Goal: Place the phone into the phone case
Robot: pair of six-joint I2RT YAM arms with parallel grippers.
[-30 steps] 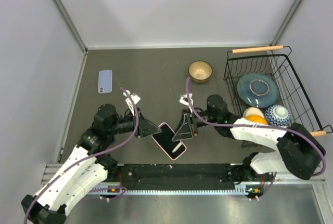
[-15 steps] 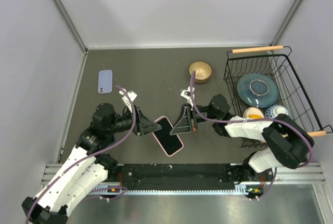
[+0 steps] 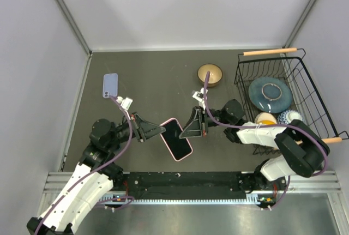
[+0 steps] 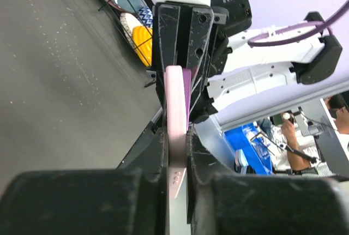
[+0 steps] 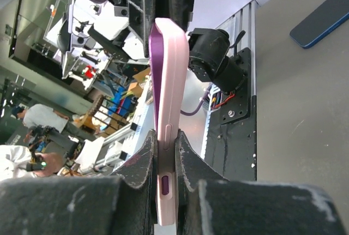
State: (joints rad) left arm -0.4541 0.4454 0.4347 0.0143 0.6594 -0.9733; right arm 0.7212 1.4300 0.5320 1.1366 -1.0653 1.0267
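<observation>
Two arms, two grippers, two phones, one case, one loose bowl, one basket.

- Blue phone (image 3: 110,85), one: flat at far left, well apart.
- Left gripper (image 3: 158,131): fingers clamped on the left edge of the pink phone case (image 5: 173,82).
- Purple phone (image 3: 175,138), one: lying in the case, screen up, between both grippers; its purple edge stands proud of the pink.
- Right gripper (image 3: 184,133): clamped on the case's right edge.
- Tan bowl (image 3: 210,74), one.
- Wire basket (image 3: 239,77), one: holds one blue plate (image 3: 271,94), one patterned bowl (image 3: 290,119), one yellow item (image 3: 266,119).
- Table (image 3: 163,77): dark grey, walled by pale panels.
</observation>
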